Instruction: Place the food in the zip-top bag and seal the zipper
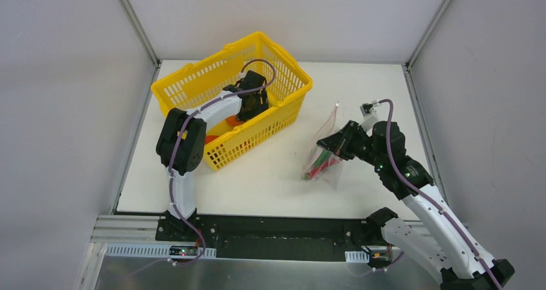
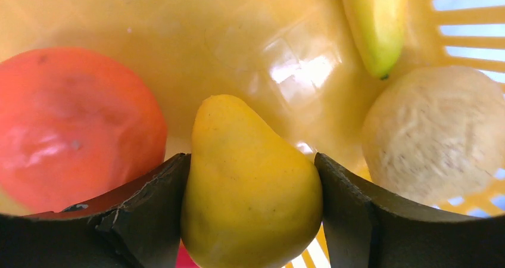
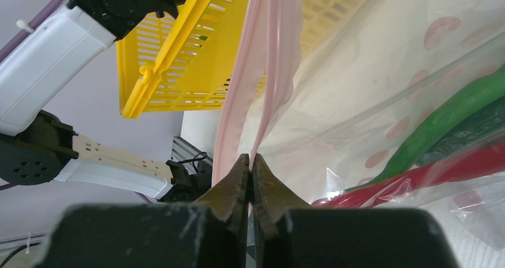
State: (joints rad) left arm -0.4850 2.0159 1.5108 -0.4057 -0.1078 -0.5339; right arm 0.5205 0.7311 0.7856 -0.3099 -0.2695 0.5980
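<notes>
Left wrist view: inside the yellow basket point(image 1: 264, 132), the yellow pear point(image 2: 250, 190) is clamped by the left gripper point(image 2: 251, 161). Beside the basket, the zip-top bag point(image 1: 328, 142) is held by its zipper point(image 3: 268, 53), pinched in the right gripper point(image 3: 250, 161). A pick is judged underway; a lift out toward the bag is called for.

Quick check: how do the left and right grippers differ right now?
The left gripper stands wide, closed against both sides of the pear down in the basket. The right gripper is pinched shut on the thin zipper of the zip-top bag, outside the basket. Both grip a task item.
</notes>
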